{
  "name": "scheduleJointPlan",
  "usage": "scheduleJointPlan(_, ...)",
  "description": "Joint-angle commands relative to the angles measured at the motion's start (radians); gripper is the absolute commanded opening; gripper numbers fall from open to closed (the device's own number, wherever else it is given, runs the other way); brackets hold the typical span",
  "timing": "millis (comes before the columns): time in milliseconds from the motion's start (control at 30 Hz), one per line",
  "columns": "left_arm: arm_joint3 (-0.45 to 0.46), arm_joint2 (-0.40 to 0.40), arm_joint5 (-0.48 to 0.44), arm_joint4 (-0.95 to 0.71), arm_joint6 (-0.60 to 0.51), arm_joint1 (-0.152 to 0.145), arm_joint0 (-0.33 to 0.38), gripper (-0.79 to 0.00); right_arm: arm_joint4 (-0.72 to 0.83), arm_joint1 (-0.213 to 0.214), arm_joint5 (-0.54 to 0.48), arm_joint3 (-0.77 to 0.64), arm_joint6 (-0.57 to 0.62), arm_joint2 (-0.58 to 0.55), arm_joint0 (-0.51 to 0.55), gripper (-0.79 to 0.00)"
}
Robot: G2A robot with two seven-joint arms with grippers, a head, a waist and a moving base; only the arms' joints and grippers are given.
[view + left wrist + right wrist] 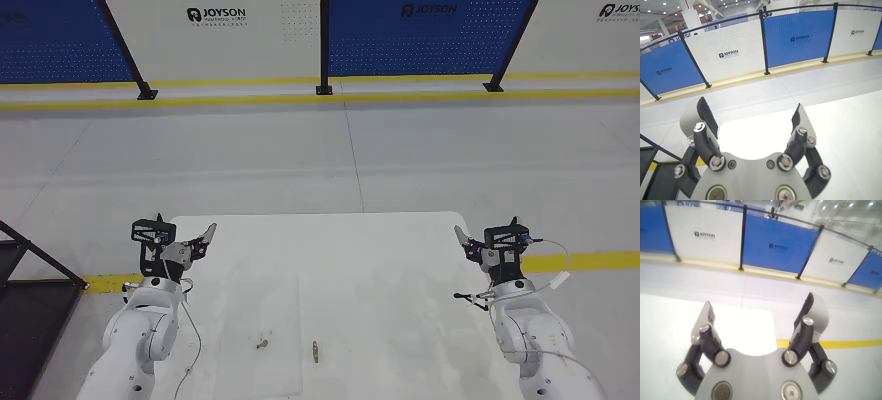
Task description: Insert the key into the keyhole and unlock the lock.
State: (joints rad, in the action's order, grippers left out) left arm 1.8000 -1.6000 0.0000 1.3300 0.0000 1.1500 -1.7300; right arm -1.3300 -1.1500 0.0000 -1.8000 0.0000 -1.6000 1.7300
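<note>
Metal piece (262,344) and slimmer piece (315,349), key and lock but too small to tell which, lie near each other at the front of the white desk (400,280). The left pincer (201,242) and right pincer (466,243) hover over its far corners, jaws apart and holding nothing.

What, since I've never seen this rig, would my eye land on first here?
Two open grippers, the left gripper and right gripper, hang at the white table's far corners. Near its front edge lie two small metal objects, apart from each other, too small to tell key from lock.
</note>
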Motion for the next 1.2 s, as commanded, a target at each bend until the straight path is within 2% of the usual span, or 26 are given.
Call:
scheduleJointPlan(0, 0.0, 0.0, 0.0, 0.0, 0.0, 0.0, 0.0, 0.0, 0.0, 0.0, 0.0, 0.0, 0.0, 0.0, 0.0, -0.001)
scheduleJointPlan(267, 0.003, 0.002, -0.007, -0.011, -0.001, 0.0, -0.001, 0.0, 0.0, 0.0, 0.0, 0.0, 0.0, 0.0, 0.0, 0.0)
scheduleJointPlan(367, 0.045, -0.01, -0.113, -0.107, -0.028, -0.001, -0.041, 0.0, 0.0, 0.0, 0.0, 0.0, 0.0, 0.0, 0.0, 0.0)
scheduleJointPlan(467, 0.129, -0.054, -0.235, -0.191, -0.068, -0.007, -0.13, 0.0, 0.0, 0.0, 0.0, 0.0, 0.0, 0.0, 0.0, 0.0)
scheduleJointPlan(633, 0.272, -0.161, -0.441, -0.302, -0.19, -0.019, -0.343, 0.0, 0.0, 0.0, 0.0, 0.0, 0.0, 0.0, 0.0, 0.0)
scheduleJointPlan(733, 0.331, -0.199, -0.499, -0.313, -0.281, -0.024, -0.442, 0.0, 0.0, 0.0, 0.0, 0.0, 0.0, 0.0, 0.0, 0.0)
scheduleJointPlan(800, 0.35, -0.188, -0.552, -0.351, -0.342, -0.027, -0.497, 0.0, 0.0, 0.0, 0.0, 0.0, 0.0, 0.0, 0.0, 0.0)
scheduleJointPlan(900, 0.384, -0.187, -0.54, -0.355, -0.437, -0.029, -0.537, 0.0, 0.0, 0.0, 0.0, 0.0, 0.0, 0.0, 0.0, 0.0)
scheduleJointPlan(1000, 0.417, -0.142, -0.507, -0.395, -0.531, -0.029, -0.562, 0.0, 0.0, 0.0, 0.0, 0.0, 0.0, 0.0, 0.0, 0.0)
scheduleJointPlan(1067, 0.436, -0.12, -0.487, -0.363, -0.587, -0.031, -0.567, 0.0, 0.0, 0.0, 0.0, 0.0, 0.0, 0.0, 0.0, 0.0)
scheduleJointPlan(1167, 0.426, -0.053, -0.429, -0.36, -0.668, -0.031, -0.56, 0.0, 0.0, 0.0, 0.0, 0.0, 0.0, 0.0, 0.0, 0.0)
